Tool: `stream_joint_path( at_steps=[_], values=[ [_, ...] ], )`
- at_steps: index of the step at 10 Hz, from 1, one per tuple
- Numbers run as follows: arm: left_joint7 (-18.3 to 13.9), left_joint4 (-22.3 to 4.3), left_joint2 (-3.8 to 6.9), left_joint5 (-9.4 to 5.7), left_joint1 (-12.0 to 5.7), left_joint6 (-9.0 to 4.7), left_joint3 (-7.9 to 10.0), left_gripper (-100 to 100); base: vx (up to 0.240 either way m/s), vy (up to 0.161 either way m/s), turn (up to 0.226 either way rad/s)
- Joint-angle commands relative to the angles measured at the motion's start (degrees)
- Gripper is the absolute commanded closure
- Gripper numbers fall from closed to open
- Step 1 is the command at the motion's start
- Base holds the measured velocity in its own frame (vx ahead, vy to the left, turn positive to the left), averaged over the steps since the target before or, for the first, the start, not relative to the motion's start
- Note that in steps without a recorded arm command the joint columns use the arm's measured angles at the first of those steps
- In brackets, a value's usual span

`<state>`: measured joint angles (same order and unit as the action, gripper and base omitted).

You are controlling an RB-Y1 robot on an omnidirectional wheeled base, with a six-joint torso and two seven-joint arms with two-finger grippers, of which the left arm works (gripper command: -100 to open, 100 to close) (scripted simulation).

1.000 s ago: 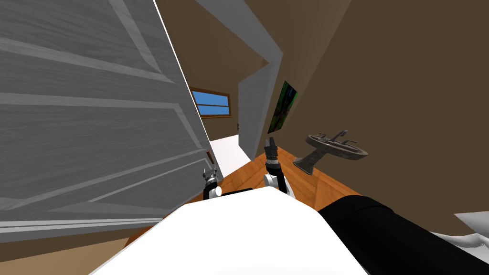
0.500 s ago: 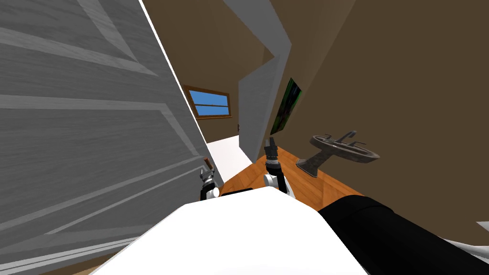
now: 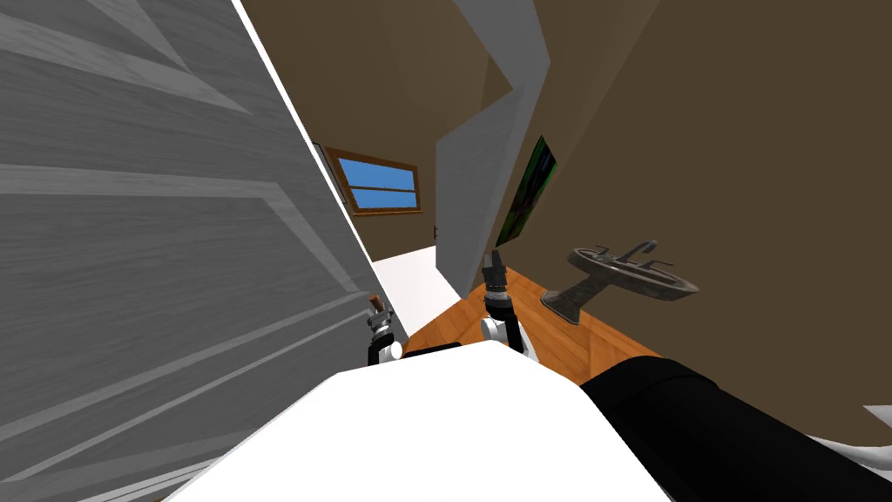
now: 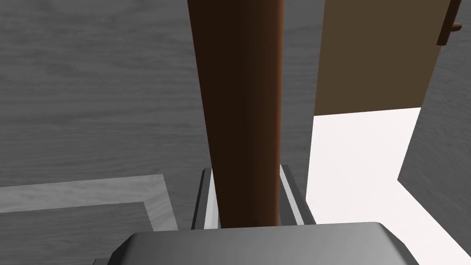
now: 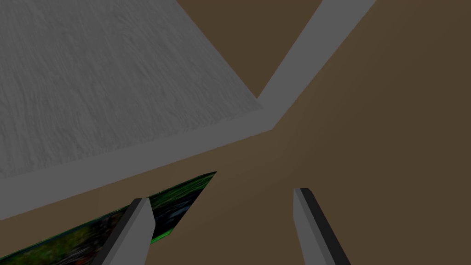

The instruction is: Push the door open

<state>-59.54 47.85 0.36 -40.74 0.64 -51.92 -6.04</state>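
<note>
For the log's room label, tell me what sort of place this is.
Probably a bathroom in a house: a pedestal sink by the brown wall, a grey panelled door ajar, a window beyond.

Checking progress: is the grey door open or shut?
Partly open: white floor and a window show past the door; the left claw is shut on its brown handle.

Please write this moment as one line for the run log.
left gripper: shut on brown handle | door: grey, partly open | right gripper: open, raised, away from door
</note>
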Motion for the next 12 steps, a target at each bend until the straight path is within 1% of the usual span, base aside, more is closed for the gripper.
stream_joint_path(
  at_steps=[1, 4, 5, 6, 7, 10, 11, 12],
  values=[
    [0.05, -0.04, 0.05, 0.0, 0.19, -0.14, 0.05, 100, -0.011, -0.006, 0.006],
    [0.05, -0.04, 0.05, 0.0, 0.19, -0.14, 0.05, 100, 0.0, 0.0, 0.0],
    [-0.09, -0.25, 0.72, 0.24, -0.32, 0.09, 1.15, 100, 0.123, 0.012, 0.033],
    [-0.11, -0.3, 0.85, 0.3, -0.39, 0.09, 1.42, 100, 0.175, 0.006, 0.042],
    [-0.18, -0.46, 1.15, 0.45, -0.55, 0.1, 2.11, 100, 0.177, -0.01, 0.047],
    [-0.41, -1.02, 2.01, 1.02, -1.15, 0.14, 4.67, 100, 0.192, 0.019, 0.061],
    [-0.45, -1.13, 2.13, 1.14, -1.27, 0.14, 5.18, 100, 0.196, 0.023, 0.071],
    [-0.45, -1.13, 2.13, 1.14, -1.27, 0.14, 5.18, 100, 0.1, 0.02, 0.016]
  ],
)
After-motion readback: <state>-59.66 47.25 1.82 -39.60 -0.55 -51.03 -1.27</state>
